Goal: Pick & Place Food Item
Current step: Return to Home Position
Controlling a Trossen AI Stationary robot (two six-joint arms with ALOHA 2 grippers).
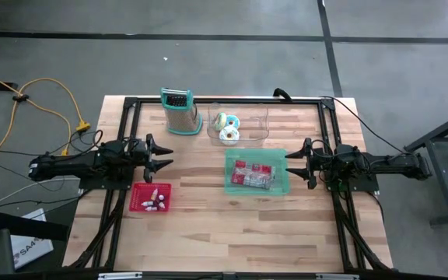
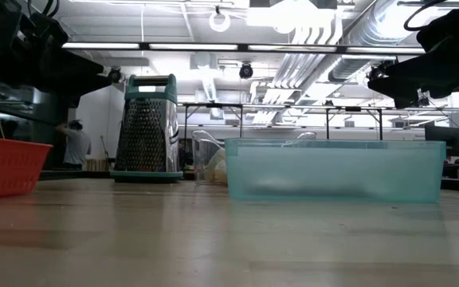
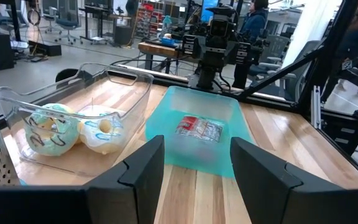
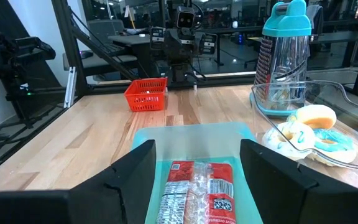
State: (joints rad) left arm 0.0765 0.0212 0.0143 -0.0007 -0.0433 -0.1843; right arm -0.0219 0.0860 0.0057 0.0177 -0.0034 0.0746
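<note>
The wooden surface (image 1: 208,233) carries four things, and the teal bin (image 1: 257,154) near its middle serves as the mark for placing the rest.

Both arms are held level, well above the surface, one on each side of the teal bin. The left gripper (image 1: 169,155) is on the left arm's side of the bin, well apart from it. Its fingers are partly open and hold nothing. The right gripper (image 1: 289,163) hangs just at the bin's opposite short wall, pointing in over it. Its fingers are also partly open and empty.

The teal bin is a shallow, frosted tub. It holds red and white printed packets (image 1: 251,175) lying flat on its floor.

The clear bin (image 1: 253,124) sits just beyond the teal bin, toward the far edge of the surface, near it but not touching. It holds the donuts, which are pressed together at the end that lies toward the left arm. The green donut (image 3: 51,127) and the white donut (image 3: 101,127) lie side by side and touch. The blue donut (image 4: 332,140) rests against them.

A grater (image 1: 179,110) with a teal handle stands upright beyond the teal bin, toward the left arm's side, just past the clear bin's end.

A red basket (image 1: 150,197) sits well apart from the teal bin on the left arm's side, a little nearer the front edge. It holds a few small white pieces (image 1: 159,204), too small to identify.
</note>
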